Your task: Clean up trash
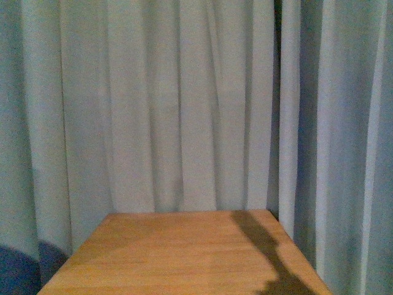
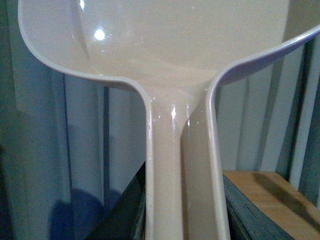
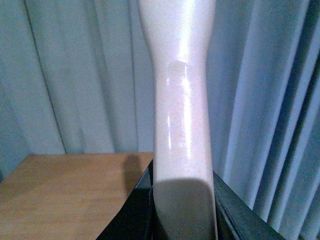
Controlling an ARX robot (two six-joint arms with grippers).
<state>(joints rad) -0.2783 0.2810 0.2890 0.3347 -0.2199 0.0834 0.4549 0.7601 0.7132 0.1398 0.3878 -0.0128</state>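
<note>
A grey curtain [image 1: 184, 104] hangs behind the wooden table [image 1: 184, 252]. The cream dustpan [image 2: 180, 60] fans out beyond the left gripper [image 2: 185, 217], whose dark fingers [image 2: 125, 210] clamp its stem from both sides. The right gripper [image 3: 182, 212] likewise pinches a pale handle [image 3: 182, 100]. Its long axis runs straight away from the fingers and its head is out of frame. The trash shows in no view, so I cannot tell its bearing or which arm is nearer.

The table [image 1: 184, 252] top is open wood all the way to its far edge. A curtain [image 1: 166, 104] hangs just behind the far edge and down along the right edge, like a wall. The wide dustpan [image 2: 170, 60] sticks out ahead of the left jaws. A pale handle [image 3: 182, 125] fills the right jaws side to side.
</note>
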